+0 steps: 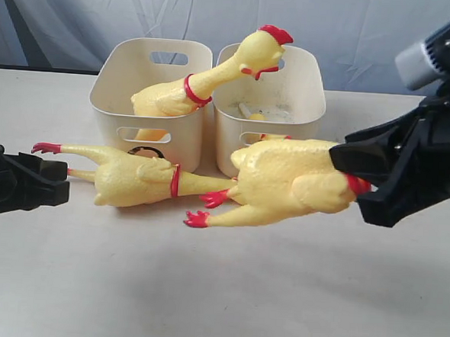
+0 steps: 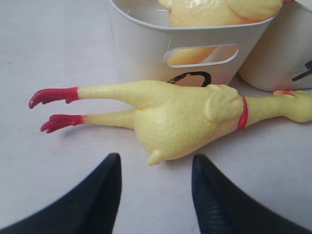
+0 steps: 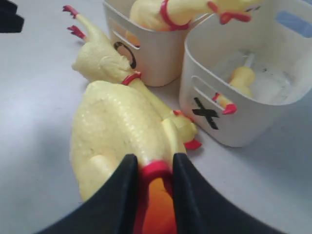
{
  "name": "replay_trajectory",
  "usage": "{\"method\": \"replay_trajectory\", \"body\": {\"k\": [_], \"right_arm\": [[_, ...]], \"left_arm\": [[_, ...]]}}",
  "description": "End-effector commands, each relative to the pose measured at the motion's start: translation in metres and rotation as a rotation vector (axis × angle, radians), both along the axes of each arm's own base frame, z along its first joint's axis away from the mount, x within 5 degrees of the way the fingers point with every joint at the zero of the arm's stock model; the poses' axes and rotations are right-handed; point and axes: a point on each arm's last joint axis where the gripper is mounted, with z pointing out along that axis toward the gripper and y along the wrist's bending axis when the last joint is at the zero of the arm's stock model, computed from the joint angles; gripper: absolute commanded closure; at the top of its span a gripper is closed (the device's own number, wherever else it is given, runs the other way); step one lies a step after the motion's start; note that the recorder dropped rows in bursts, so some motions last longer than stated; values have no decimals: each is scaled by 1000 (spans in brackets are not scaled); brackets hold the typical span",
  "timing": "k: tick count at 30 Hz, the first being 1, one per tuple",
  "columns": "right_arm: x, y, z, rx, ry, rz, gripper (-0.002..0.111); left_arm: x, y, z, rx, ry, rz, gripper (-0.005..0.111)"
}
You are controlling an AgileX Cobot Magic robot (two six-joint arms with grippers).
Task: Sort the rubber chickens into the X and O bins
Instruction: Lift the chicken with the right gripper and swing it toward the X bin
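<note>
1. The right gripper is reaching in high from the side away from the O bin, its arm running nearly level above the worktop.
2. Its fingers are grasping the headless body, clamped on the red neck ring.
3. The headless body is held up in the air forward of the O bin and off to that bin's right, with its red feet pointing back toward the O bin.
4. The left gripper is hovering low over the worktop, forward and left of the O bin. Its fingers are released and partly open, near a tail but not touching it.
5. That tail belongs to a whole chicken, which is lying on the worktop just in front of the O bin, below the O mark.
6. The O bin is holding a second whole chicken, whose neck is leaning out over the rim.
7. The X bin is standing just beside the O bin and is holding a small yellow piece.
</note>
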Motion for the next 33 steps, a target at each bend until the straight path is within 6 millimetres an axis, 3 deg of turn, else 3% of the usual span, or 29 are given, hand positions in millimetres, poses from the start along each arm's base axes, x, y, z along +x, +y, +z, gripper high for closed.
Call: {"method": "replay_trajectory", "body": {"k": [1,6,11,15,33], "right_arm": [[-9,-14,13,-6,-68,-102,109],[-23,-32,31,3,-185,-221,109],[-21,-41,40,4,-282,-315,109],[-14,-40,46,26,-366,-326,109],[22,-23,34,19,-415,-304,109]], "left_arm": [[2,0,1,-10,-7,13,62],[2,0,1,-10,-7,13,62],[2,0,1,-10,-7,13,62],[2,0,1,-7,-8,11,62],[2,0,1,-7,-8,11,62]]}}
